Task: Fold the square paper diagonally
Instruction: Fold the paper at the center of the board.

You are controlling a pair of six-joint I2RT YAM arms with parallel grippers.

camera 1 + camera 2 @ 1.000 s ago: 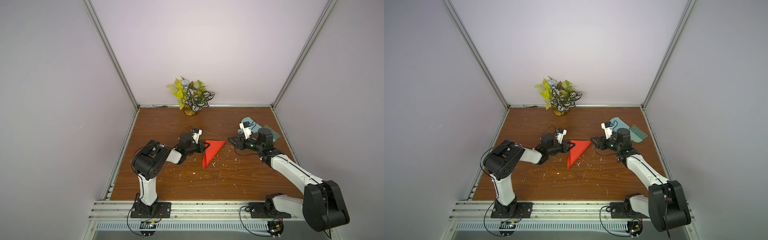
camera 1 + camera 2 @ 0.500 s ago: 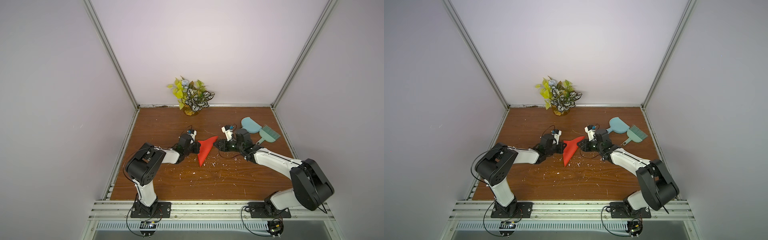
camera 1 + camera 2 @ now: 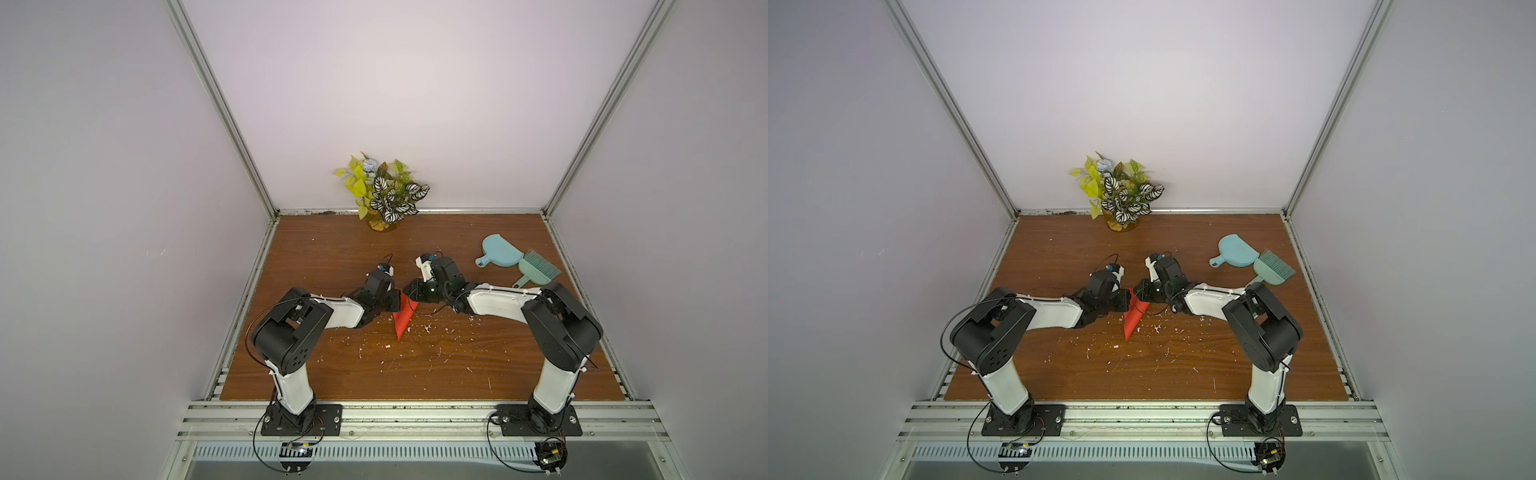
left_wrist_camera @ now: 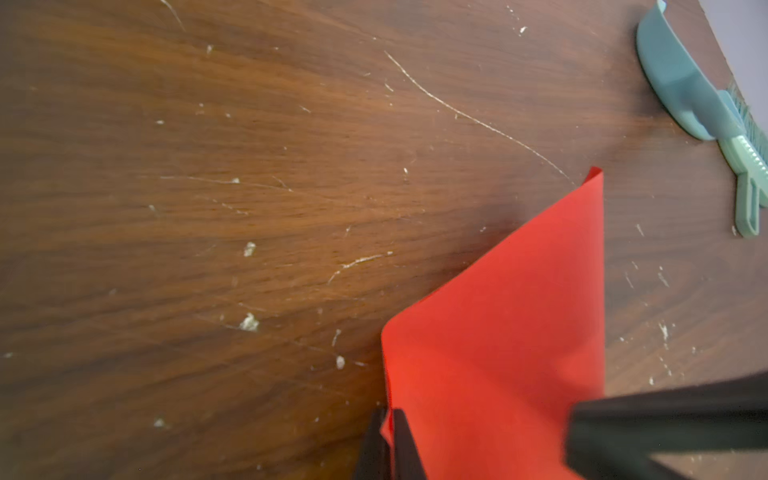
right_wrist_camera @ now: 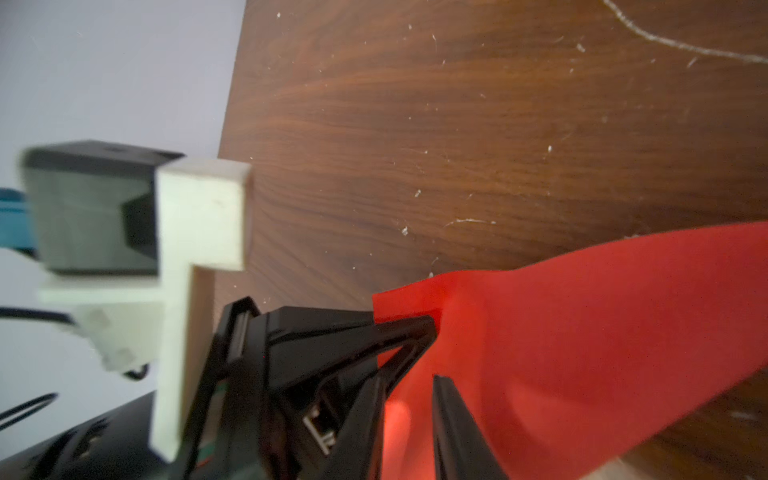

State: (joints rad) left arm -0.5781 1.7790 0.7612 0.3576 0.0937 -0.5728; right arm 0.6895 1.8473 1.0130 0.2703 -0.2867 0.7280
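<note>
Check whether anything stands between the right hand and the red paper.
Nothing visible does. In the right wrist view the right hand has its part-open jaws over the square paper, which the left hand pinches at its edge. The dustpan and brush lie well aside.

The square paper [image 3: 404, 318] is red-orange, folded, partly lifted.

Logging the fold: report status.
Left gripper shut on the square paper. Right gripper part open over it. Dustpan and brush clear of it.
</note>
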